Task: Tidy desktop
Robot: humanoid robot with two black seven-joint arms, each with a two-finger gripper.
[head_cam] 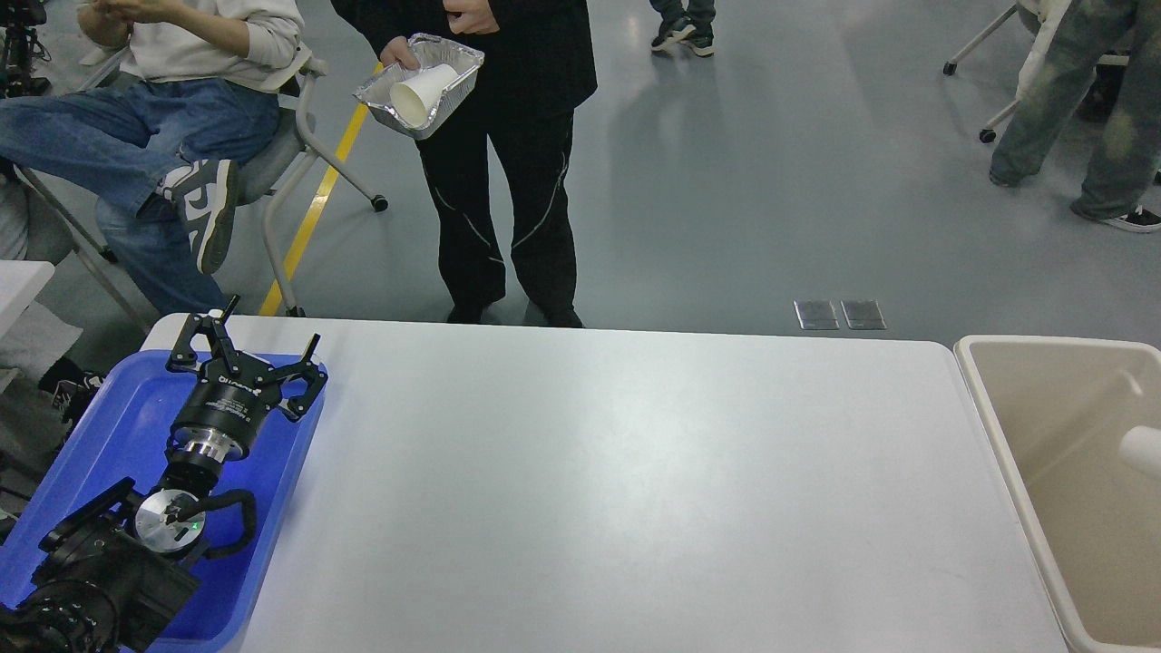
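Desk: the large plain white, slightly glossy rectangular desk [617, 481] with rounded corners fills the middle of the head view — its bare surface carries nothing loose that I can see, so the tidying looks done or not yet supplied with things.

Tray: a blue plastic tray [281, 481] sits at the desk's left end, overhanging that edge a little, presumably as the collecting place.

Left gripper: the black two-finger left gripper [245, 349] hangs over the far part of the blue tray, fingers spread wide and holding nothing — a pose that reads as waiting, or as one that suits letting something go into the tray.

Right gripper: not in view, so I cannot tell its state.

Bin: a beige rectangular plastic bin [998, 426] stands just off the desk's right end, likely there for rubbish; a pale rounded thing shows at its right side, too cropped to name.

Person: someone in black clothes [508, 199] stands beyond the desk's far edge, holding a crinkled silver foil tray [453, 68] with a white paper cup [422, 93] lying in it.

Judgement: those may be the things to set out next, though that is only a guess.
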